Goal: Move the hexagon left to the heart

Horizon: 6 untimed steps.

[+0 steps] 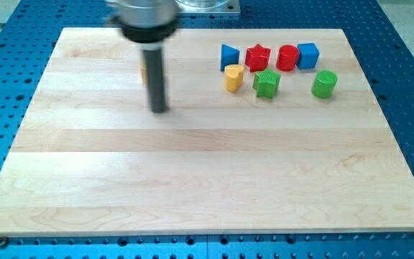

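If struck off-centre, could skid yellow hexagon block into nearby blue triangle block; could also nudge half-hidden yellow heart block near my tip, bare, touching nothing.

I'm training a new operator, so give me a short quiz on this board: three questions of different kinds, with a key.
1. True or false: my tip touches the yellow hexagon.
2. Which block stands just to the view's right of the red star? A) yellow hexagon B) red cylinder C) purple cube
3. Fill in: the partly hidden yellow block behind the rod lies to the view's ____ of the yellow hexagon.

Key: 1 false, my tip stands well apart, to the view's left of it; 2 B; 3 left.
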Tool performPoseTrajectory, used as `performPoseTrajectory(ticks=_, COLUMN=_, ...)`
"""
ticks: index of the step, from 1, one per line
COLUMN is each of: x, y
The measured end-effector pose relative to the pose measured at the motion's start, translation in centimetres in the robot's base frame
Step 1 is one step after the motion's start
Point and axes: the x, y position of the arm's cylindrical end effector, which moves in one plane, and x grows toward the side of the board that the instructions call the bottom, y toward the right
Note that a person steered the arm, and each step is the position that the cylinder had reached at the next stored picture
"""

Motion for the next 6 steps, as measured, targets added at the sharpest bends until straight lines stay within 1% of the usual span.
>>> performPoseTrajectory(ticks=1, x=-5.8, y=-8.1)
performPoseTrajectory(ticks=2, x=-7.8, y=-5.4)
performPoseTrajectory(ticks=3, x=-7.6, y=5.9)
performPoseTrajectory(ticks=4, x=-7.6, y=6.8)
performPoseTrajectory(ticks=5, x=-4.7, y=-1.6)
performPoseTrajectory(ticks=6, x=3.9, y=1.9)
